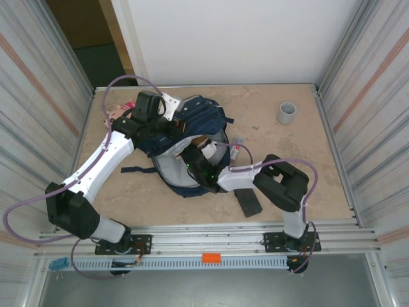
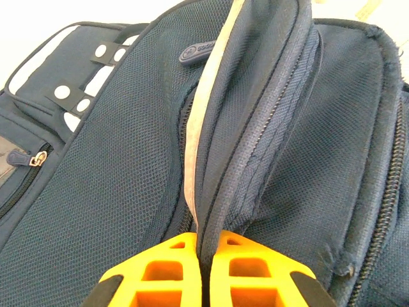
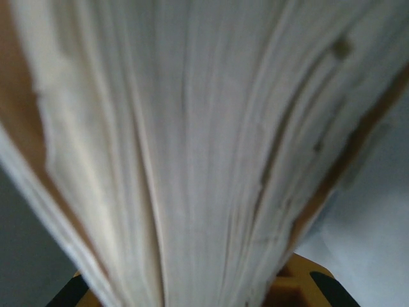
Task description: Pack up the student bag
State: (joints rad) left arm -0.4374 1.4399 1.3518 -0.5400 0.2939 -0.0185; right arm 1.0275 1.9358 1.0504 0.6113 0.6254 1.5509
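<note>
Where the left arm (image 1: 105, 157) reaches over the back-left part of the table (image 1: 300, 160), the student bag (image 1: 195, 115) lies left of centre. Its mouth is turned towards the arm bases and gapes, with pale lining showing inside.

Left gripper (image 2: 203, 254): orange fingers (image 2: 160, 272) pressed together, no gap between them. They pinch a raised fold of the bag's navy mesh fabric. A thin white stripe and a line of zip teeth run up the fold from the pinch. The fold is lifted clear of the panel around it. White patches and a small zip pull show on the bag's far-left side in the left wrist view.

Right arm (image 1: 281, 185): it stretches left from its base, and the right gripper (image 1: 192, 161) sits at the bag's open mouth. In the right wrist view a book (image 3: 192, 147) is wedged between the orange fingers (image 3: 305, 284). Its pale page edges fan upward and a brown cover edge runs down each side. The picture is blurred and very close. The grip reads as closed on the book near its lower end. Grey surface shows behind it on both sides.

Elsewhere on the table:
- A grey cup (image 1: 287, 112) stands upright, back right, well apart from the bag.
- A dark flat object (image 1: 248, 202) lies just under the right forearm, near the front edge.
- Something pink (image 1: 119, 112) lies beside the bag's far-left side, too small to name.
</note>
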